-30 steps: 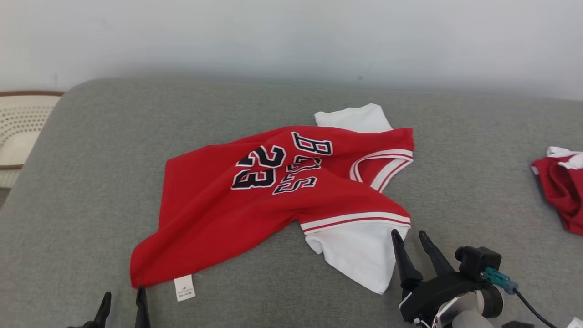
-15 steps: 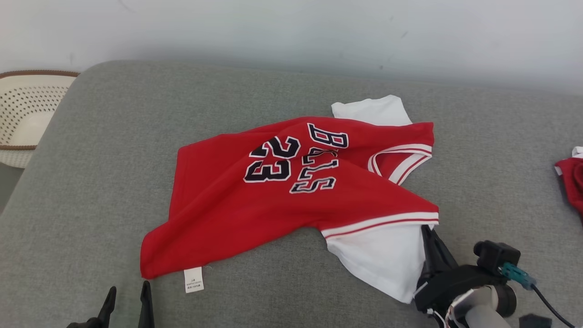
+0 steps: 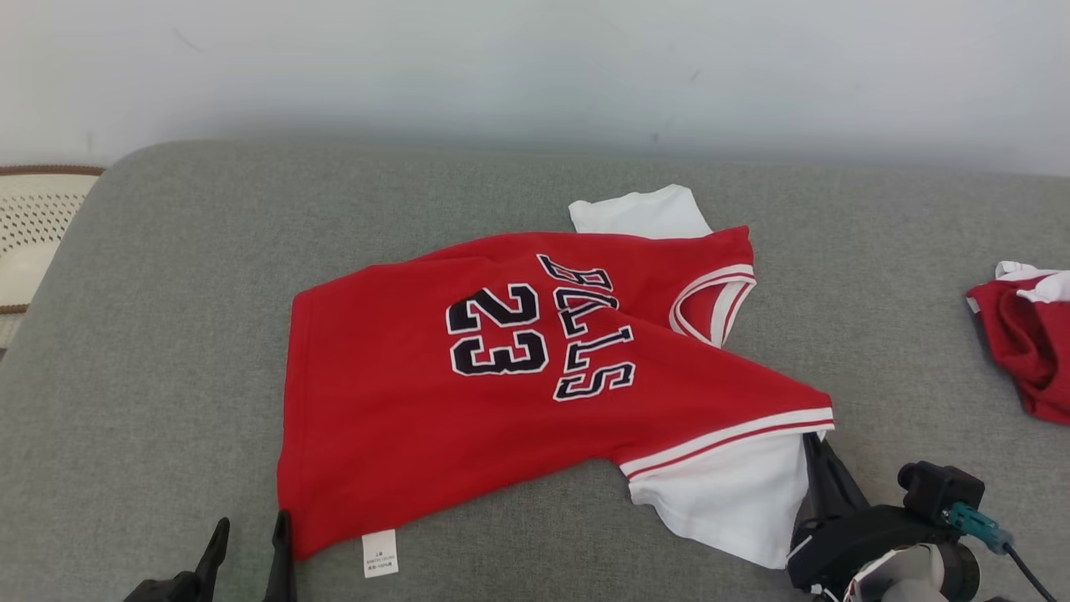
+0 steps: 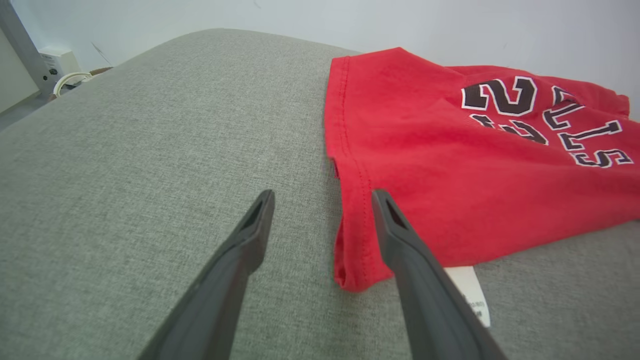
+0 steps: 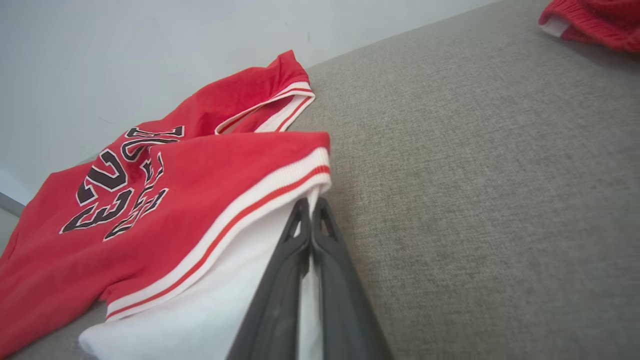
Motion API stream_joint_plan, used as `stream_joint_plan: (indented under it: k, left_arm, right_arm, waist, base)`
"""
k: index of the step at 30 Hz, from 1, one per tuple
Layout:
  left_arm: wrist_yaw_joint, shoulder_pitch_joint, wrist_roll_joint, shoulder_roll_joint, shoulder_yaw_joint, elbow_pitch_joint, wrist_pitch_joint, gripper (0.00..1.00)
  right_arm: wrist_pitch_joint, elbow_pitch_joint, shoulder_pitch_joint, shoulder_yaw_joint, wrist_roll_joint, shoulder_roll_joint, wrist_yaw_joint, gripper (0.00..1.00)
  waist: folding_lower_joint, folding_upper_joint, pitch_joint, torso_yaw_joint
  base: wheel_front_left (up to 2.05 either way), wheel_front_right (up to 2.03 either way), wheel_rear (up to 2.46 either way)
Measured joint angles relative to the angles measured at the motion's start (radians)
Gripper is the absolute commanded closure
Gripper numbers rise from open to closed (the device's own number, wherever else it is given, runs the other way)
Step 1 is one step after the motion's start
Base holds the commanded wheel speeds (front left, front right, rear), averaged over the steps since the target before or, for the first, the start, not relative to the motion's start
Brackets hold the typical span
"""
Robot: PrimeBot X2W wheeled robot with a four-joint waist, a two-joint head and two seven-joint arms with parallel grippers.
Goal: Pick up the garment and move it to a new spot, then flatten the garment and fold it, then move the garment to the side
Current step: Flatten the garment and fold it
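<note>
Our right gripper (image 3: 812, 445) is pinching the near white sleeve (image 3: 736, 502) of the jersey (image 3: 468, 401). Its two fingers are pressing together on the cloth just under the striped trim. A second ago they were standing apart beside that sleeve, off the cloth.

Our left gripper (image 3: 251, 522) is hanging wide open at the near left, as before, and is gripping nothing. From its wrist we are seeing the red hem corner running between its fingers. We cannot tell whether either finger is touching it. A white label (image 3: 379, 553) is sticking out from under the hem just beside that gripper.

Beyond, the jersey is lying in the middle of the grey couch (image 3: 167, 334), number side up. It is lying flatter than a second ago: the crease across the lettering is opening out, and the near trim is reaching farther to the right.

Past the collar, the other sleeve (image 3: 639, 213) is poking out toward the wall. Well apart at the right, a second red garment (image 3: 1024, 351) is lying bunched. A perforated basket (image 3: 33, 234) is sitting off the couch's far left end.
</note>
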Motion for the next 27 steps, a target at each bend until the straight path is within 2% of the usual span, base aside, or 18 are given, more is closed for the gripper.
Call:
stream_joint_plan:
  k: [2,3,11,18,27]
  left_arm:
    - [-0.006,-0.005,0.002,0.0,-0.001,0.01,0.0,0.0]
    - [-0.006,-0.004,0.003,0.0,0.0,0.013,0.0,0.0]
    - [-0.006,0.036,0.002,0.0,0.007,0.028,0.0,0.0]
    - [0.028,0.074,0.018,0.0,0.0,-0.027,0.0,0.0]
    - [0.059,0.118,0.057,0.0,-0.014,-0.109,0.0,0.0]
  right_arm:
    - [0.0,0.006,0.006,-0.017,-0.007,-0.001,0.0,1.0]
    - [0.0,0.008,0.006,-0.029,-0.016,-0.002,0.0,0.0]
    - [0.0,-0.055,0.102,-0.165,-0.194,0.022,0.0,0.0]
    - [0.0,-0.135,0.204,-0.133,-0.255,0.034,0.0,0.0]
    - [0.0,-0.267,0.226,-0.117,-0.355,0.039,0.0,0.0]
  waist:
    - [0.0,0.0,-0.011,-0.005]
    - [0.0,0.0,-0.014,-0.007]
    - [0.0,0.0,-0.058,-0.025]
    - [-0.0001,0.0,-0.088,-0.049]
    - [-0.0001,0.0,-0.093,-0.07]
  base:
    - [0.0,0.0,0.0]
    - [0.0,0.0,0.0]
    - [0.0,0.0,0.0]
    - [0.0,0.0,0.0]
    - [0.0,0.0,0.0]
